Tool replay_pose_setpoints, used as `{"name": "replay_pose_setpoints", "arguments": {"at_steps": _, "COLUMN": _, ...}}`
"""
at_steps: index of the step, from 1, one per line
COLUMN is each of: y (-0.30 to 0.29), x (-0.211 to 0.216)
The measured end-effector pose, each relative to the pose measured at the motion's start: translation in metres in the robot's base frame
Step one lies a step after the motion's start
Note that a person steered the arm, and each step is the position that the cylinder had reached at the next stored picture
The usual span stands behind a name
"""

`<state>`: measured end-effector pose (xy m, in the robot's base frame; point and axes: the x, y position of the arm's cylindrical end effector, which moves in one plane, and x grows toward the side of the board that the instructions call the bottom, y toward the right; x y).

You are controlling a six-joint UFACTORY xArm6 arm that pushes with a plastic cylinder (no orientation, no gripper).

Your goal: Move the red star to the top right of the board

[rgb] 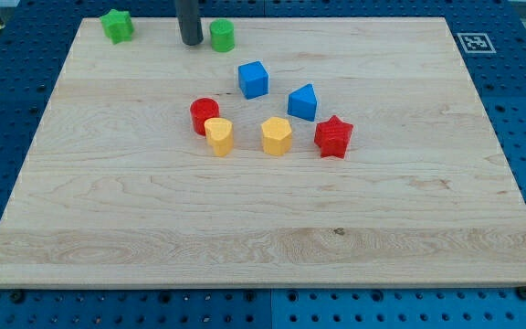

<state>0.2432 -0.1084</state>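
Note:
The red star [333,137] lies a little right of the board's middle, just below and right of a blue triangular block [303,101]. My tip [190,42] is at the view's top, left of centre, far up and left of the star. It stands just left of a green cylinder [222,36], with a small gap between them. The rod comes down from the top edge of the view.
A green star-like block [117,25] sits at the top left. A blue cube [253,79], a red cylinder [205,115] and two yellow blocks [218,136] [276,135] cluster left of the red star. A marker tag [474,41] is at the board's top right corner.

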Motion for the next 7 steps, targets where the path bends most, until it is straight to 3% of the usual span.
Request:
{"name": "replay_pose_setpoints", "arguments": {"at_steps": 3, "y": 0.064, "x": 0.002}}
{"name": "replay_pose_setpoints", "arguments": {"at_steps": 4, "y": 0.058, "x": 0.022}}
{"name": "replay_pose_setpoints", "arguments": {"at_steps": 5, "y": 0.017, "x": 0.058}}
{"name": "replay_pose_setpoints", "arguments": {"at_steps": 7, "y": 0.026, "x": 0.137}}
